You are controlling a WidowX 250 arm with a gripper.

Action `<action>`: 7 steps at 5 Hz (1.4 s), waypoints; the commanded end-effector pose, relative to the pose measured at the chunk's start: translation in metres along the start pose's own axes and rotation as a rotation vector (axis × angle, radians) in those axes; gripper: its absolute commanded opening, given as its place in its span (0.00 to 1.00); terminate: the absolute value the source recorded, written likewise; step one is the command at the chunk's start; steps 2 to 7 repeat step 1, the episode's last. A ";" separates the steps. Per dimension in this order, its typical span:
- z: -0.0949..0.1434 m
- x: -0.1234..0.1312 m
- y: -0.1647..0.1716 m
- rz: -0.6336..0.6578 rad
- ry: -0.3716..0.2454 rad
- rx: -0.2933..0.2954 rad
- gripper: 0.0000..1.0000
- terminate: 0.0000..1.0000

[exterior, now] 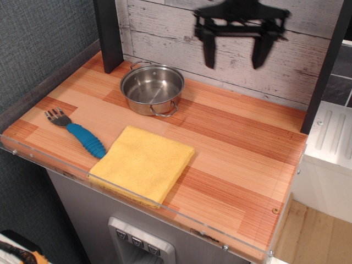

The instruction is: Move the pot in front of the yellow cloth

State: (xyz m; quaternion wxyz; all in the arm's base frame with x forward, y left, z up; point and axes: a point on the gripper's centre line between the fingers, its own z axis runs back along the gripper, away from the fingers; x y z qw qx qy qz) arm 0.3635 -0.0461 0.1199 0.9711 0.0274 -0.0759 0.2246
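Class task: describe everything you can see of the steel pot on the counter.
The pot is small, round, shallow and shiny, apparently stainless steel, with two thin wire loop handles, one toward the wall, one toward the front. It stands upright and empty on the wooden counter near the plank wall, apart from the yellow cloth. Nothing touches it; the open gripper hangs above to its right.

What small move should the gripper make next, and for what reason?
Probably it should move left and down toward the pot. The gripper hangs open and empty, high up and to the right of the pot, which sits at the back wall, behind the yellow cloth. Nothing is grasped yet.
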 end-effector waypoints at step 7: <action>0.011 -0.021 -0.039 -0.117 -0.021 -0.009 1.00 1.00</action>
